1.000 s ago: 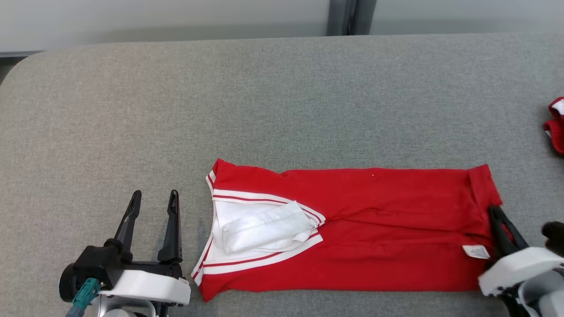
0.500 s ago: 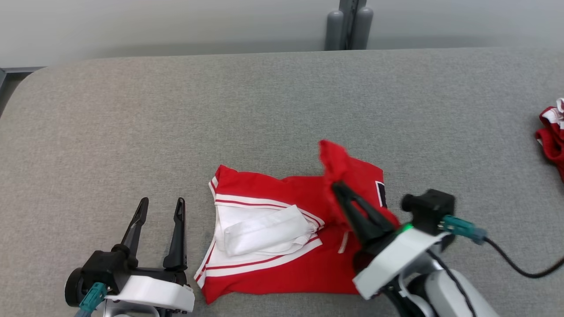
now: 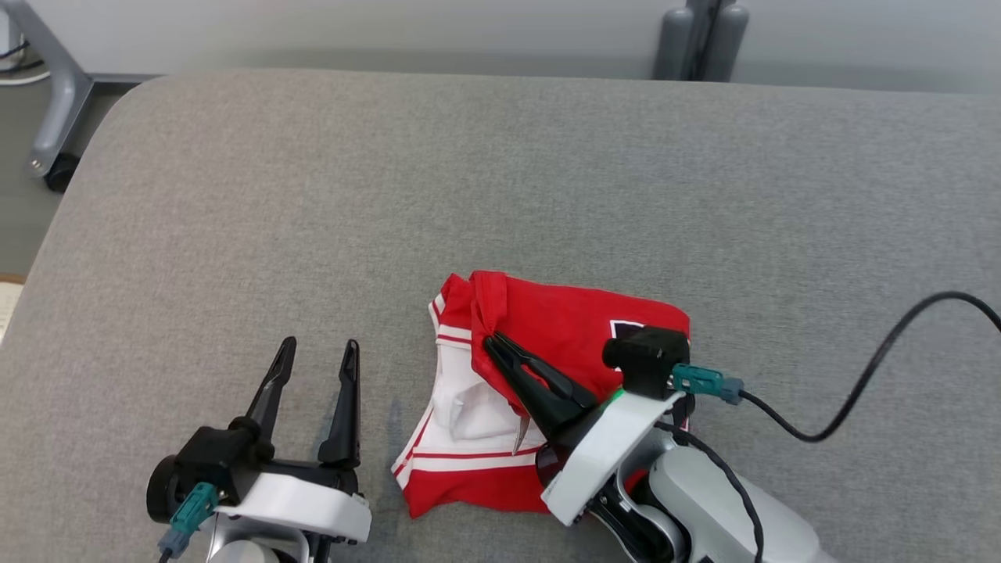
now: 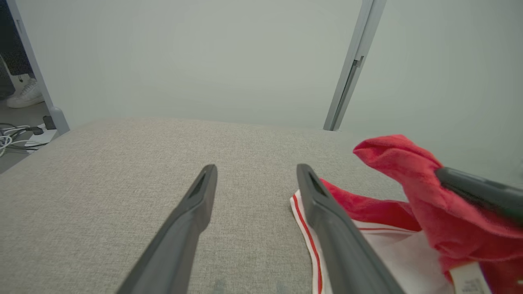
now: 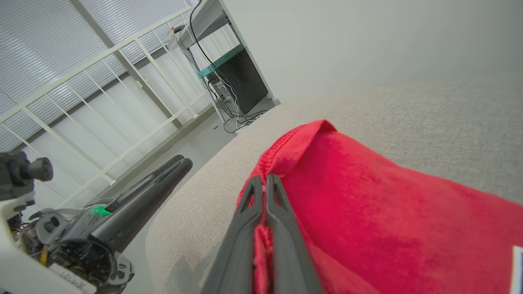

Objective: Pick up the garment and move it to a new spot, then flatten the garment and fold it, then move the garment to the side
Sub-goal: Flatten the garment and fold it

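One red shirt (image 3: pixel 563 320) with white trim lies doubled over near the front of the grey tabletop (image 3: pixel 469 172). There are two tools: the right tool (image 3: pixel 491 341) pinches the shirt's red edge tight above the collar, and the left tool (image 3: pixel 319 346) stands wide and empty just beside it. One white tag (image 3: pixel 520 432) dangles, its print too small to read.

One grey fabric-covered table (image 3: pixel 313 195) bears one red garment with white striped trim (image 3: pixel 563 320) near six o'clock, two dark long-fingered grippers, left gripper (image 3: pixel 321 344) at seven and right gripper (image 3: pixel 491 339) at five, and one black cable (image 3: pixel 813 438) at four.
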{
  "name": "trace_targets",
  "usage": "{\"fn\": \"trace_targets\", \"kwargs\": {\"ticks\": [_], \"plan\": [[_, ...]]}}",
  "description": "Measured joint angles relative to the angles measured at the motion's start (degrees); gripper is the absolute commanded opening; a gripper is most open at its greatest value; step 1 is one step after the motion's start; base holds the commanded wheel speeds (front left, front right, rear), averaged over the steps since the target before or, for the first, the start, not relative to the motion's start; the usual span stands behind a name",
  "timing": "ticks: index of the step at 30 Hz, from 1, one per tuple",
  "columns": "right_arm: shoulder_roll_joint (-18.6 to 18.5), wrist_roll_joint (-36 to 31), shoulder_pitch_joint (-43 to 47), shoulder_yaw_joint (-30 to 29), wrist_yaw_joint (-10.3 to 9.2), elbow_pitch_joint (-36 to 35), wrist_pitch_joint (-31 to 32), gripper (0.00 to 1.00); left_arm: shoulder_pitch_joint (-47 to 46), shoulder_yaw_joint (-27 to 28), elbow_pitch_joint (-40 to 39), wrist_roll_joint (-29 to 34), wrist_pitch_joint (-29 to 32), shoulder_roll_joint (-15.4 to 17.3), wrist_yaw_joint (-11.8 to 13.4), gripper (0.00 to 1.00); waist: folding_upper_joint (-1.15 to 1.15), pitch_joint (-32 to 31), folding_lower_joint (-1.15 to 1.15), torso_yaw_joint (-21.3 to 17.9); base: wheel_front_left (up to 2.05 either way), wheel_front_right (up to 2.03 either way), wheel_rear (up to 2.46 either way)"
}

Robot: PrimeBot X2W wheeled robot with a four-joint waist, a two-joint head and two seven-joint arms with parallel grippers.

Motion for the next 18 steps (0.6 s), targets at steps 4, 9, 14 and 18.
{"fn": "trace_targets", "kwargs": {"ticks": [4,9,14,18], "plan": [[-0.01,4.01,-3.86,4.33,0.0,4.64,-2.12,0.0,-1.18,-0.78,0.68,-0.07,-0.01,-0.47,-0.08,1.0,0.0,1.43,0.0,1.32,0.0,0.0,0.0],[-0.04,7.69,-6.96,8.89,0.0,7.26,-3.43,1.0,-2.16,-0.94,1.19,-0.08,-0.01,-0.79,-0.46,1.0,0.0,2.6,0.0,2.03,0.0,0.0,0.0],[-0.04,8.45,-8.99,9.67,0.0,5.83,-3.99,1.0,-2.16,-0.26,1.32,-0.02,-0.01,-0.9,-0.49,1.0,0.0,2.52,0.0,1.03,0.0,0.0,0.0],[-0.01,4.94,-8.99,4.24,0.01,1.4,-4.11,1.0,-2.11,0.32,1.37,0.36,-0.01,-0.87,-0.56,1.0,0.0,2.11,0.0,-0.24,0.0,0.0,0.0]]}}
